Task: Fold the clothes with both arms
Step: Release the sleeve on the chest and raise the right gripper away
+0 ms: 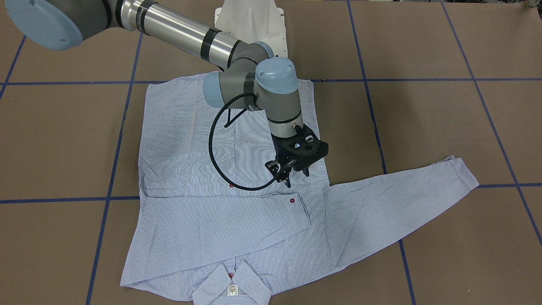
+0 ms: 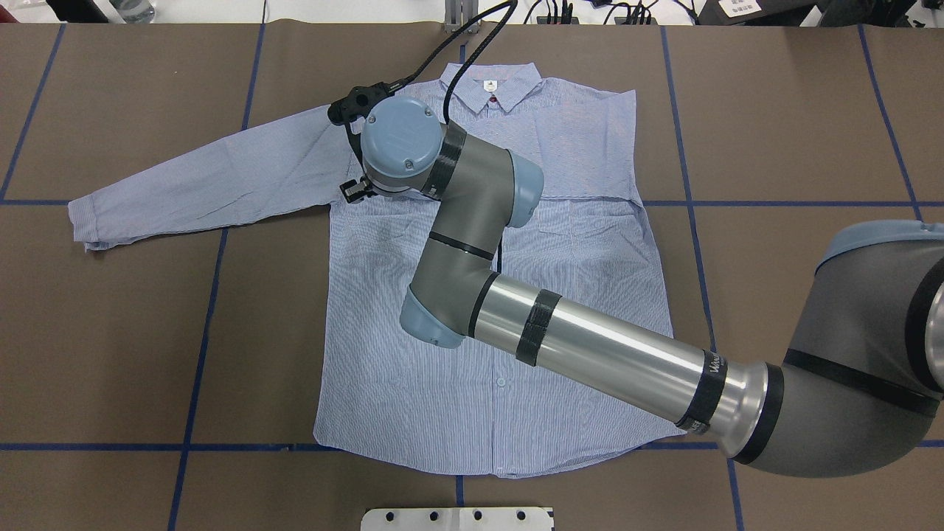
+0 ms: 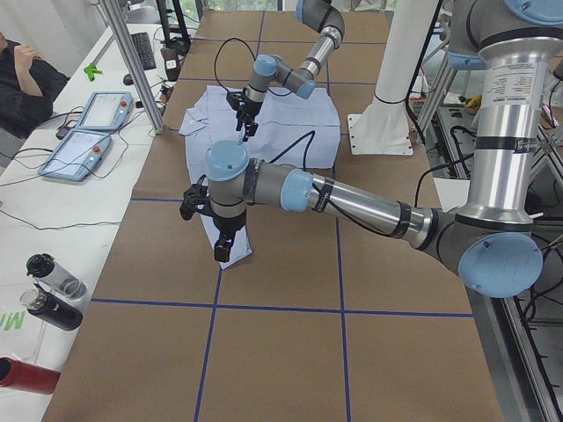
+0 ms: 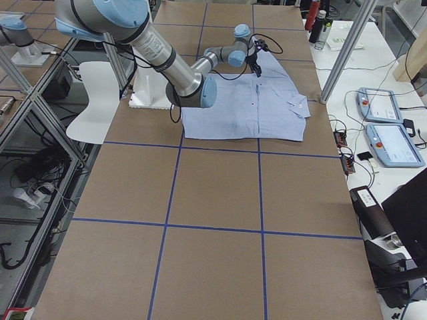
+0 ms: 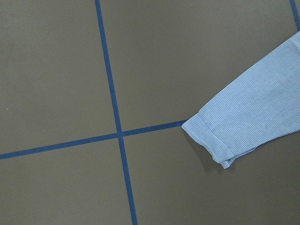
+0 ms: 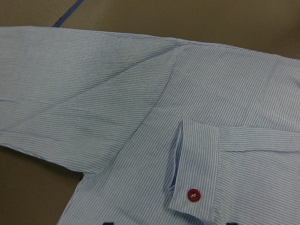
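The striped shirt (image 1: 190, 140) lies flat and front up on the table, with its collar (image 2: 490, 88) at the far side from the robot. One sleeve is folded across the chest, and its cuff with a red button (image 1: 292, 201) shows close in the right wrist view (image 6: 193, 195). The other sleeve (image 2: 206, 184) lies stretched out, and its cuff shows in the left wrist view (image 5: 220, 140). My right gripper (image 1: 296, 177) hovers open and empty just above the folded cuff. My left gripper (image 3: 223, 255) shows only in the exterior left view, above the table near the stretched cuff. I cannot tell whether it is open or shut.
The brown table (image 1: 423, 118) carries a grid of blue tape lines. The white pedestal base (image 2: 457, 518) stands at the robot's edge. Beyond the far edge are teach pendants (image 3: 88, 132), bottles (image 3: 48, 290) and a seated person (image 3: 22, 79).
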`<state>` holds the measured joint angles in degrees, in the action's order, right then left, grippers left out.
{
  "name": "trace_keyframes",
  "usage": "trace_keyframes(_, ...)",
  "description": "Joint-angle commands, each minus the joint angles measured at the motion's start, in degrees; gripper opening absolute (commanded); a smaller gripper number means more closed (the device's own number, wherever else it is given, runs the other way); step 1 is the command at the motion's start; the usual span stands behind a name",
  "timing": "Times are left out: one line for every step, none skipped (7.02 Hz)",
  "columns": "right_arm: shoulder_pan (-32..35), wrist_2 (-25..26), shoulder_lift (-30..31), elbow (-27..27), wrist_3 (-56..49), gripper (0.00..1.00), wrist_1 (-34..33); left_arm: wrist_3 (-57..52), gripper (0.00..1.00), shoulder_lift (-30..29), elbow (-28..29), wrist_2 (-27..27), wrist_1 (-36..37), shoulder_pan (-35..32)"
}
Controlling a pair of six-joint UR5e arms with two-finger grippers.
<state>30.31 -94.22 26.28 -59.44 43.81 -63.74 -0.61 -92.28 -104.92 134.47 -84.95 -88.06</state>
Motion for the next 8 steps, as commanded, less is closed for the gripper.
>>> trace_keyframes(0.6,-1.1,0.2,-5.1,1.0,0.98,-8.7,5.0,0.99,-0.6,0.0,0.0,-0.6,0.2)
trace_keyframes(2.6,-5.9,1.1,-9.8,1.0,0.99,-16.6,10.1,0.99,-0.5,0.0,-0.2,-3.4,0.4)
trace_keyframes(4.9,-9.6,5.0,-15.4,0.9,0.99,-19.7,16.5,0.99,-0.2,-0.1,-0.6,-6.1,3.0)
trace_keyframes(7.1,-12.9,10.8,-22.4,0.7,0.99,-23.6,22.4,0.99,0.1,0.0,-1.8,-9.8,5.6)
trace_keyframes(9.7,-16.0,17.6,-29.5,-0.1,0.99,-26.0,28.4,0.99,0.3,0.0,-4.2,-12.4,8.1)
trace_keyframes(12.1,-18.4,23.1,-34.5,-0.2,0.99,-27.1,33.6,0.99,1.9,0.0,-4.7,-16.7,10.5)
trace_keyframes(14.7,-20.5,24.8,-37.0,-0.2,0.99,-32.0,40.9,0.99,4.2,0.1,-8.0,-23.4,13.5)
trace_keyframes(16.3,-20.9,26.3,-40.7,-2.6,0.99,-38.0,47.6,0.99,5.8,1.0,-9.2,-29.2,16.9)
